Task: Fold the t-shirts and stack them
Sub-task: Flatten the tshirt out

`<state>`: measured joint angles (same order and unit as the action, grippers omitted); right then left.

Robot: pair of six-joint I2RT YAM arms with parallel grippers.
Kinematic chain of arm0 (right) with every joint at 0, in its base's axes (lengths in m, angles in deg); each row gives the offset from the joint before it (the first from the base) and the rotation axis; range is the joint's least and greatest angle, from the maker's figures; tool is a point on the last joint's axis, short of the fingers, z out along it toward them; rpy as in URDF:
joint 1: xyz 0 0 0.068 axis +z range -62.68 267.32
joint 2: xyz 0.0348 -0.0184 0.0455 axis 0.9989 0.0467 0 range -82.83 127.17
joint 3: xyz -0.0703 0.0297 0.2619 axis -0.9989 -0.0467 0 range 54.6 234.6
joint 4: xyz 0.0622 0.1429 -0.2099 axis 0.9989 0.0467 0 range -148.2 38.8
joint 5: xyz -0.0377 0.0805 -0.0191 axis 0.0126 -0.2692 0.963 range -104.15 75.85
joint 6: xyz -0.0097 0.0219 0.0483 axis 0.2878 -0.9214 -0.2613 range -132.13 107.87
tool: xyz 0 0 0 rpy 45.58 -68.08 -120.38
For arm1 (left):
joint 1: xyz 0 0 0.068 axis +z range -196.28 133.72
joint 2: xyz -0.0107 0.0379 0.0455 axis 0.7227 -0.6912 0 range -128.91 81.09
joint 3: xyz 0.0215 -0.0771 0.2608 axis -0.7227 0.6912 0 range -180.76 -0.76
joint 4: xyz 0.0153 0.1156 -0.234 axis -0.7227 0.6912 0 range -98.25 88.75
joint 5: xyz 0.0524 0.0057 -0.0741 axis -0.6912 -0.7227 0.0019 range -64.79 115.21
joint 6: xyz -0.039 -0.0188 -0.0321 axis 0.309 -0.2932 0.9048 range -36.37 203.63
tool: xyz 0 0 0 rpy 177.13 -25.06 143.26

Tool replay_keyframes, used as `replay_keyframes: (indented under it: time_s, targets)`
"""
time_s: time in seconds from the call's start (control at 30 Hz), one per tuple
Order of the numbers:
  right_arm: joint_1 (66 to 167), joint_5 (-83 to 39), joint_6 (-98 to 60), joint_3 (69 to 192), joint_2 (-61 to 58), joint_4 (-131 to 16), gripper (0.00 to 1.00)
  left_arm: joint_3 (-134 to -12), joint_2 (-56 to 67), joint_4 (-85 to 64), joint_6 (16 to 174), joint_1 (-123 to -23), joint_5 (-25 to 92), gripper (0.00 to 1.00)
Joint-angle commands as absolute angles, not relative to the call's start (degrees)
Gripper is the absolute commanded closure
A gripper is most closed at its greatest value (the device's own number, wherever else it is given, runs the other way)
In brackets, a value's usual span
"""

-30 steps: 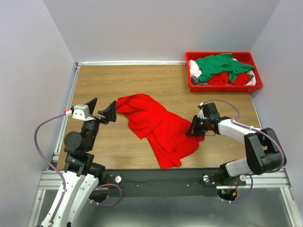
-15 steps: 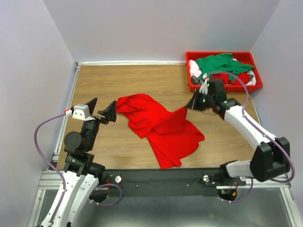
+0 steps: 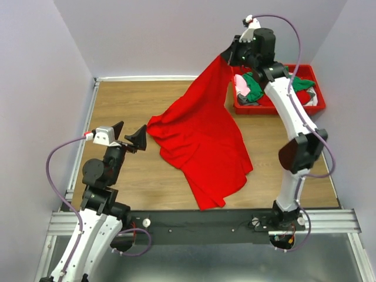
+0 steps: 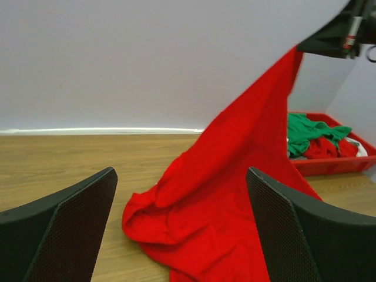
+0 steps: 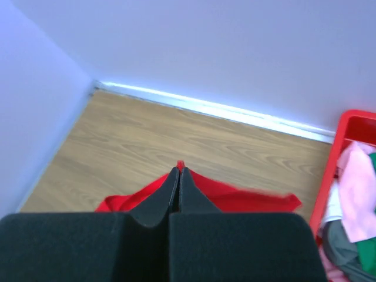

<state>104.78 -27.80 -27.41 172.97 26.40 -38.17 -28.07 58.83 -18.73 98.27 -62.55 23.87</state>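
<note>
Wooden table (image 3: 129, 100) bears a red t-shirt (image 3: 205, 135), stretched upward (lower half crumpled).

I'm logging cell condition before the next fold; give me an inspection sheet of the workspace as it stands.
Surface: wooden table, partly covered by cloth.
Job's things: red t-shirt, one edge held high, the rest draped on the table; green t-shirt heaped with other cloth in the red bin.
Clutter: nothing seen.
Grippers: right gripper shut on the red t-shirt; left gripper open, empty.
Cables: purple cable looping off the left arm; a like one off the right arm.
Surroundings: plain walls on three sides; metal frame at near edge.
</note>
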Motion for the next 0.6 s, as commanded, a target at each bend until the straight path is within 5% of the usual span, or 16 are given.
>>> replay_keyframes:
  time_s: [0.0,0.17,0.27,0.3,0.57]
  targets:
    - [105.86,-24.26,-22.59,184.83,36.42,-36.41,0.99,-29.06,57.37,-18.89,98.57,-62.8,27.23,0.02]
    - [109.03,-15.14,-16.28,196.71,47.58,-37.81,0.96,-29.58,53.42,-18.72,99.98,-62.8,31.0,0.04]
    - [111.66,-9.16,-15.03,196.13,48.76,-37.72,0.5,-30.29,50.08,-17.93,100.07,-62.89,34.34,0.04]
    - [111.93,-8.88,-15.03,193.41,47.01,-37.81,0.45,-30.73,49.63,-17.75,100.16,-62.89,34.44,0.05]
    - [112.55,-7.91,-21.08,154.84,22.58,-37.72,0.4,-35.2,43.4,-8.97,103.14,-63.42,34.78,0.05]
